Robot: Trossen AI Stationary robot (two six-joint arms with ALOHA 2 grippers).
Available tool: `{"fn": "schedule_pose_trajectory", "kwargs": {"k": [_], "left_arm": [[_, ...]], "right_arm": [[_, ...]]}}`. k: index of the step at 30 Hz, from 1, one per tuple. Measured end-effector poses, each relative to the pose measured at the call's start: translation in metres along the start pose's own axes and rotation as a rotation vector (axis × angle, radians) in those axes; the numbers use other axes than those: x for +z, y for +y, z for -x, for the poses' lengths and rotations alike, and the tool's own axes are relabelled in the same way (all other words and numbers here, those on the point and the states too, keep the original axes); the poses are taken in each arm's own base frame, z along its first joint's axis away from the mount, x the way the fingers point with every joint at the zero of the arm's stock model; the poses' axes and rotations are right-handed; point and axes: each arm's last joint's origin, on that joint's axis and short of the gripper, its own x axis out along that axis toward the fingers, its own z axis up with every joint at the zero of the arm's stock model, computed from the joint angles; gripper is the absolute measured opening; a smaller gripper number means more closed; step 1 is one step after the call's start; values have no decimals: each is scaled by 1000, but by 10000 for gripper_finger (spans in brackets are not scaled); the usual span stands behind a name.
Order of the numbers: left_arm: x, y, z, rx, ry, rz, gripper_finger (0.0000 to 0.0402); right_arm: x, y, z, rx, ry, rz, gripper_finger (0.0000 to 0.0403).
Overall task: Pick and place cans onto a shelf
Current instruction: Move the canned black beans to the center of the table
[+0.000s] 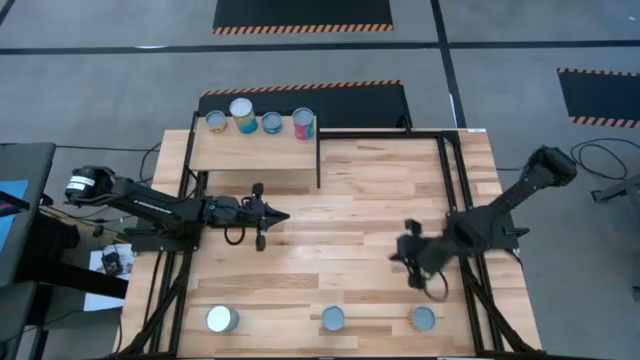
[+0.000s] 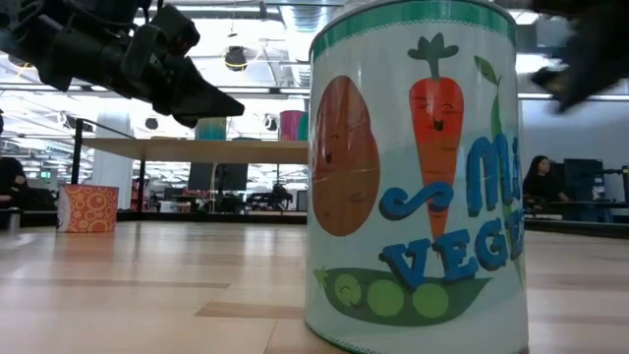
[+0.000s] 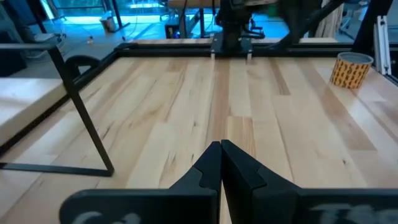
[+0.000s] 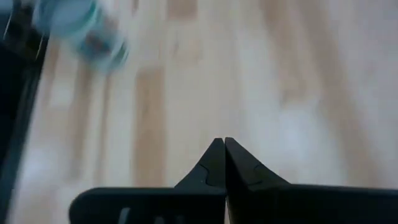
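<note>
Plank tabletop (image 1: pixel 350 200) w/ shelf (image 1: pixel 255 150), grey floor around; left hand (image 3: pixel 221 163) & right hand (image 4: pixel 224 158) both pressed together

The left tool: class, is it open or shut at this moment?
Shut. In the left wrist view the left tool has its two dark fingers pressed together with nothing between them, above the bare tabletop.

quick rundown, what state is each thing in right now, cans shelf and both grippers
shelf: four cans upright on it, in a row along its far edge
wide white-topped can: upright on the shelf
three table cans: upright along the table's near edge, none held
left gripper: jaws shut, empty, beside the shelf
right gripper: jaws shut, empty, above bare table
</note>
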Motion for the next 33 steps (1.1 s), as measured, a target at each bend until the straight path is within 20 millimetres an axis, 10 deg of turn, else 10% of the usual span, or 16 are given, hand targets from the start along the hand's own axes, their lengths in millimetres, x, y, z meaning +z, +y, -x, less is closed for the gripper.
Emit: {"fn": "schedule_pose_trajectory", "kwargs": {"k": [20, 33], "left_arm": [[0, 0, -2, 12, -9, 30, 0], [-1, 0, -2, 17, -6, 43, 0]], "right_arm": [[-62, 70, 9, 56, 442, -277, 198], [-63, 74, -22, 78, 547, -223, 143]]}}
